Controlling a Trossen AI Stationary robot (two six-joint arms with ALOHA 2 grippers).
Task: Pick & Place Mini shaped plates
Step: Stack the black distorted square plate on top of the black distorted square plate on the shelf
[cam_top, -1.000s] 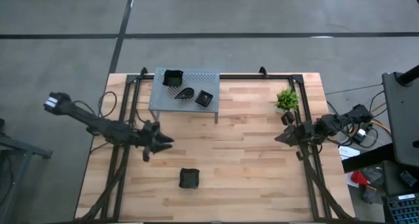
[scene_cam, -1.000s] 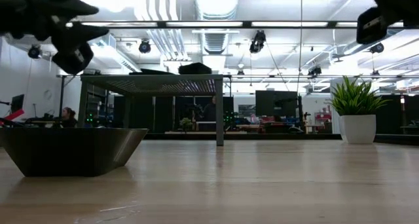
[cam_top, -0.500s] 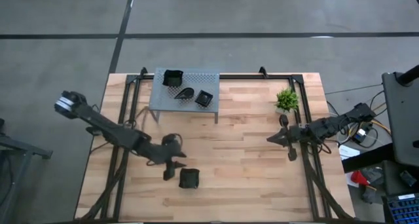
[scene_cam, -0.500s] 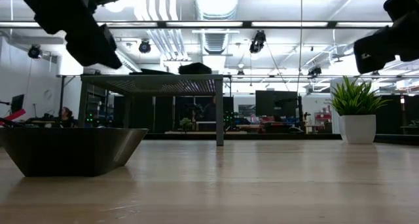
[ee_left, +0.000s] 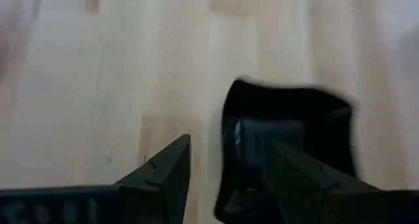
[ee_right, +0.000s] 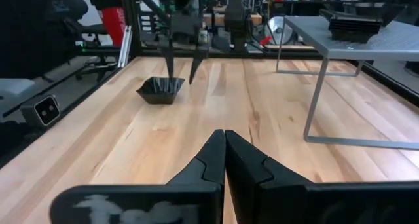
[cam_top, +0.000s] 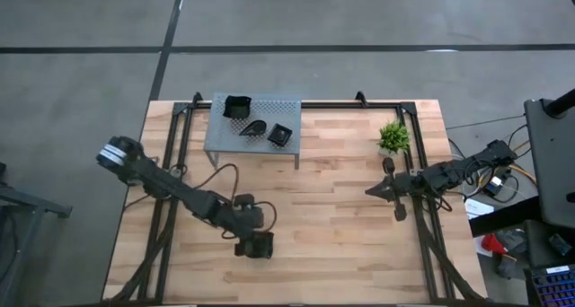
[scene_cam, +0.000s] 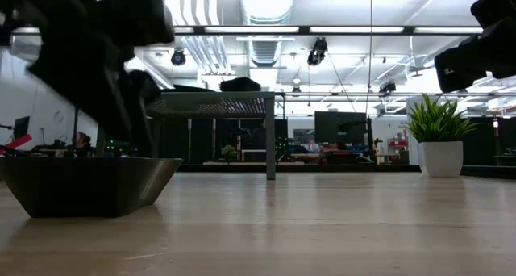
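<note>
Down near the front middle of the wooden table (cam_top: 341, 244) sits a lone black wavy-rimmed dish (cam_top: 260, 246), and the left gripper (cam_top: 249, 235) is right over it, fingers spread apart. From the left wrist view the dish (ee_left: 288, 152) lies mostly beyond the right dark finger, with only its left side between the two, one finger tip overlapping the dish's near rim (whether it touches the rim I cannot tell). The right wrist view shows the same pairing from across the table: the left gripper (ee_right: 181, 70) points down at a slant with its tips at the rim of the dish (ee_right: 161, 90), the dish resting flat on the wood. In the low view the dish (scene_cam: 89, 186) fills the near left, with the left arm dark above it.

Three more black dishes (cam_top: 258, 123) rest on the grey perforated stand (cam_top: 220, 136) at the back of the table, well apart from either gripper. The right gripper (cam_top: 370, 191) hovers over the table's right side below the small green plant (cam_top: 393, 136), its fingers (ee_right: 226, 158) pressed together on nothing.
</note>
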